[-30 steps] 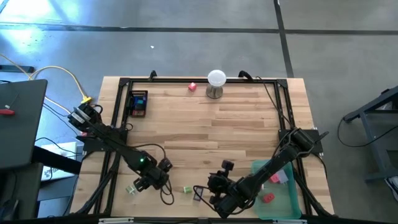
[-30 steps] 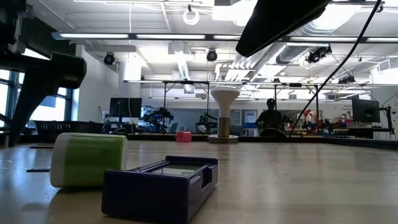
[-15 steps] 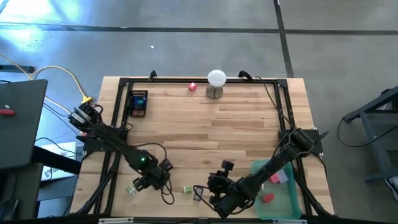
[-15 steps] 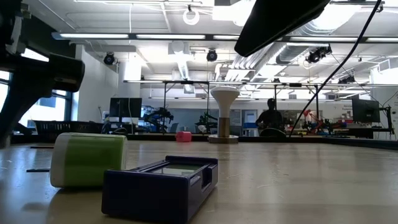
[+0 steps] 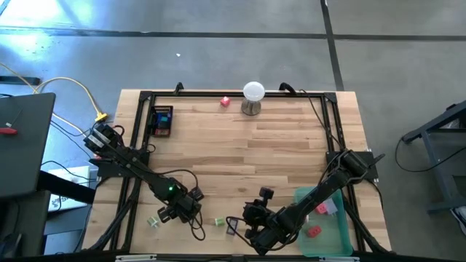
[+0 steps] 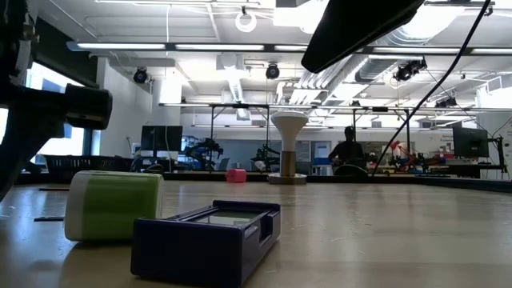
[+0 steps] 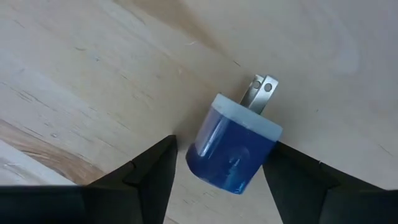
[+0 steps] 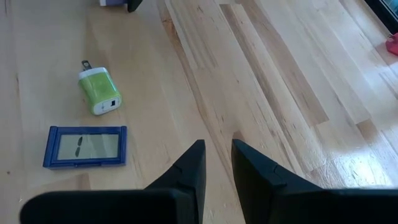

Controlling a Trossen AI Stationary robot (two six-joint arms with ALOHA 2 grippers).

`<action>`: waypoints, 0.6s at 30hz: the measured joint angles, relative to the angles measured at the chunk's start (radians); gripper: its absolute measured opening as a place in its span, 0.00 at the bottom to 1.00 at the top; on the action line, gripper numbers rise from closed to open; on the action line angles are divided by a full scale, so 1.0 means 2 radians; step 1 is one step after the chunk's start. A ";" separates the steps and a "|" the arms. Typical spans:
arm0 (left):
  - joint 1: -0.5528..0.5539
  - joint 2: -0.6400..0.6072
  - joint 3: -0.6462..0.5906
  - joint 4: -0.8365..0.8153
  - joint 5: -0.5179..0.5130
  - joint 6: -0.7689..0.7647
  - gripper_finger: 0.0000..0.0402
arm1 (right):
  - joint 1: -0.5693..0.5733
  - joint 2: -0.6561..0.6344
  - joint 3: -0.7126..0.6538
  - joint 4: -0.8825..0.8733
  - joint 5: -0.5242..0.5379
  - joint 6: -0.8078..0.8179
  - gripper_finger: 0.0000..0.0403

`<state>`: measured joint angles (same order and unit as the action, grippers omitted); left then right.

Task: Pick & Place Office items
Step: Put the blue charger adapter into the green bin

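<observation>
**Left Arm Closing In on Blue Plug as Sorting Job Sits Partway Done**

High view: The left gripper [image 5: 175, 212] is hanging low over the table [image 5: 240, 149] at about 7 o'clock, just beside a small green piece [image 5: 153, 220]. The right gripper [image 5: 251, 227] is waiting near 6 o'clock, close to a green charger [image 5: 217, 221]. A green tray [image 5: 336, 231] at 5 o'clock is already carrying a red piece, a pink piece and a pale piece. A red item [image 5: 225, 101] is lying far off at 12 o'clock beside the white ball on its stand [image 5: 253, 93], and a dark gadget [image 5: 162, 121] is sitting at 10 o'clock.

Low view: The green charger [image 6: 112, 205] and a dark blue slab [image 6: 210, 232] are lying in the foreground, touching or nearly so, with the red item [image 6: 236, 175] and the stand [image 6: 289, 148] well behind. A person is showing in the room beyond.

Left wrist view: A blue plug adapter [image 7: 234, 147], prongs out, is lying flat on the wood between the left arm's fingers [image 7: 152, 171]. The jaws are standing open on either side of it, one at or nearly at its side, not yet gripping.

Right wrist view: The right jaws are standing nearly closed, a narrow gap between the fingers [image 8: 186, 171], holding nothing. The green charger [image 8: 99, 91] and the blue slab [image 8: 85, 147] are lying near each other ahead.

By this showing, three pieces are binned; the plug, charger, slab, red item and green piece are all remaining.
</observation>
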<state>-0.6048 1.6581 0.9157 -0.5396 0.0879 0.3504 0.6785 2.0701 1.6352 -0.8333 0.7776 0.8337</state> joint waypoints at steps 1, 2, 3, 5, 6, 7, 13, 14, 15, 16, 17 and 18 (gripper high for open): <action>0.000 0.000 0.000 0.000 0.000 -0.001 0.54 | 0.000 0.000 0.000 0.000 0.000 0.000 0.16; 0.000 0.000 0.000 0.000 0.002 -0.001 0.52 | 0.000 0.000 0.000 0.000 0.000 0.000 0.16; 0.001 0.000 0.000 -0.001 0.006 0.001 0.50 | 0.000 0.000 0.000 0.000 0.000 0.000 0.16; 0.001 0.000 0.000 0.000 0.008 0.007 0.45 | 0.000 0.000 0.000 0.000 0.000 0.000 0.16; 0.001 0.001 0.000 0.000 0.006 0.008 0.42 | 0.000 0.000 0.000 0.000 0.000 0.000 0.16; 0.001 0.001 0.000 0.000 0.002 0.008 0.40 | 0.000 0.000 0.000 0.000 0.000 0.000 0.16; 0.001 0.001 0.000 0.001 -0.006 -0.011 0.32 | 0.000 0.000 0.000 0.000 0.000 0.000 0.16; 0.001 0.001 0.000 0.001 -0.006 -0.013 0.32 | 0.000 0.000 0.000 0.000 0.000 0.000 0.16; 0.001 0.001 0.000 0.001 -0.006 -0.013 0.32 | 0.000 0.000 0.000 0.000 0.000 0.000 0.16; 0.001 0.001 0.000 0.002 -0.006 -0.015 0.32 | 0.000 0.000 0.000 0.000 0.000 0.000 0.16; 0.001 0.001 0.000 0.002 -0.006 -0.019 0.32 | 0.000 0.000 0.000 0.000 0.000 0.000 0.16; 0.001 0.001 0.000 0.002 -0.006 -0.023 0.32 | 0.000 0.000 0.000 0.000 0.000 0.000 0.16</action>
<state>-0.6029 1.6594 0.9157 -0.5348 0.0753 0.3042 0.6787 2.0701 1.6352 -0.8341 0.7776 0.8333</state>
